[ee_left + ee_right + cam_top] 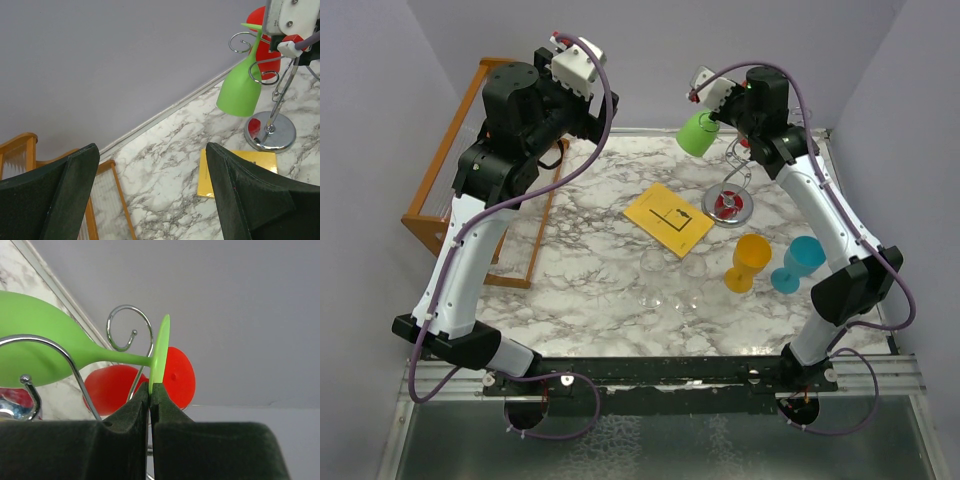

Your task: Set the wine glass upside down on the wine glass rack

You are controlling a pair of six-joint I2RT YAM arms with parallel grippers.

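Though inverted, glass (45,320) in pincer (150,390)

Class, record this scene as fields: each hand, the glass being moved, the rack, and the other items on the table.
Right hand: shut on the foot of the green wine glass
Glass pose: tilted, bowl downward, stem at the curled arms
Wine glass rack: upright, red glass on it
Left hand: open, empty
Table: yellow card, orange glass and blue glass upright
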